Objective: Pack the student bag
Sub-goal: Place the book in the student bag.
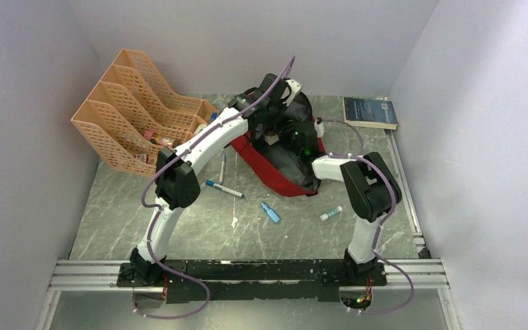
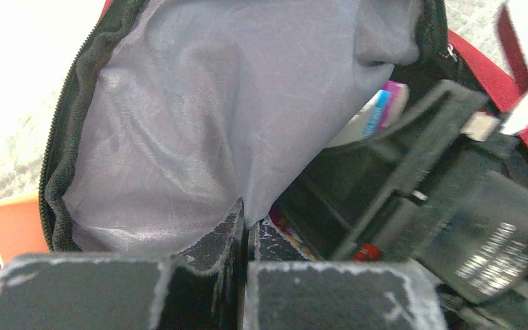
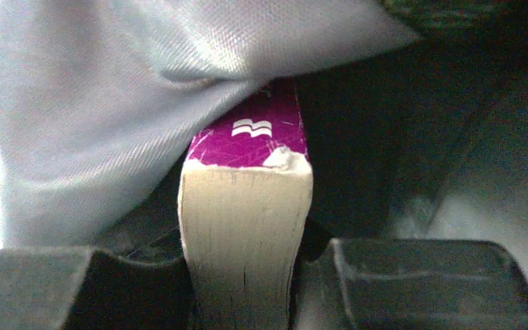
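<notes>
**Mia:** What's the biggest thing?

**Sam:** The grey table. Next is the student bag. It is dark red and lies open at the far middle of the table.

**Mia:** What's beside it?

**Sam:** An orange rack stands at the far left. A blue book lies flat at the far right, apart from the bag.

**Mia:** And the arms?

**Sam:** Both reach into the bag. The left gripper has its jaws pressed together, and the bag's grey lining is pinched between them. The right gripper is inside the bag, with its jaws tight on a purple book with cream pages.

**Mia:** Any little things?

**Sam:** A blue-capped marker lies near the bag's left side. A small blue pen and a green-capped tube lie on the near side of the bag.
</notes>
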You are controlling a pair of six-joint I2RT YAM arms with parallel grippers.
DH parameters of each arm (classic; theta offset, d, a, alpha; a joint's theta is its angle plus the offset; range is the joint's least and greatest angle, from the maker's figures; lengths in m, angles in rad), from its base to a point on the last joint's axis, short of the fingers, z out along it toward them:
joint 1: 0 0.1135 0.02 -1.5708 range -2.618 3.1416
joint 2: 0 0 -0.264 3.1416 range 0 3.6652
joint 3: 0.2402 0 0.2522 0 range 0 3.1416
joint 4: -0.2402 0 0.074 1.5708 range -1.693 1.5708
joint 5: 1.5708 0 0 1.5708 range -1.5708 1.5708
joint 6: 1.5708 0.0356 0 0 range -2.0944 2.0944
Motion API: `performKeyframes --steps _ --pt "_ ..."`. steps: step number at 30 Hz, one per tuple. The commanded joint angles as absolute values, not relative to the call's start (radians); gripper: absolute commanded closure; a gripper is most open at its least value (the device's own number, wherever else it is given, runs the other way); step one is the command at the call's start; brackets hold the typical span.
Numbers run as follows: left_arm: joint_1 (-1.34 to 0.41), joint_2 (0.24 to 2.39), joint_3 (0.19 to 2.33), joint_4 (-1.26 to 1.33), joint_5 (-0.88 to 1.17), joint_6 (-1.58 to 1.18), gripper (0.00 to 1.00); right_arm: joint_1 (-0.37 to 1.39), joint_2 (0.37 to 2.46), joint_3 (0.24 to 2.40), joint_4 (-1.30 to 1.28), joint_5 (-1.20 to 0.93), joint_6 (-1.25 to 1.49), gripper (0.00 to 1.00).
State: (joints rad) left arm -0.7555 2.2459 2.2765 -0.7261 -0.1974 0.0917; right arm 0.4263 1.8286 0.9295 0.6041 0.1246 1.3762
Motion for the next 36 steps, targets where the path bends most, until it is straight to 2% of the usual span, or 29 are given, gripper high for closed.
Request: performKeyframes --steps 1,10,12,22,25,26,36 --pt "-0.768 2.177 2.277 -0.712 -0.167 0.075 0.95 0.443 1.928 1.031 0.88 0.2 1.369 1.0" --pt "-0.77 2.194 2.261 -0.696 -0.162 0.073 0.95 0.451 2.107 1.154 0.869 0.245 1.312 1.0" --pt "-0.767 2.203 2.254 -0.688 -0.15 0.071 0.95 0.45 2.138 1.182 0.84 0.243 1.296 0.95" --pt "-0.747 2.251 2.268 -0.684 -0.126 0.057 0.95 0.449 2.206 1.289 0.537 0.252 1.293 0.32" --pt "-0.73 2.255 2.262 -0.681 -0.108 0.053 0.95 0.448 2.19 1.293 0.483 0.261 1.283 0.08" --pt "-0.725 2.257 2.257 -0.68 -0.105 0.051 0.95 0.447 2.182 1.29 0.472 0.263 1.282 0.04" --pt "-0.697 2.258 2.238 -0.673 -0.091 0.046 0.95 0.445 2.123 1.328 0.226 0.284 1.214 0.0"
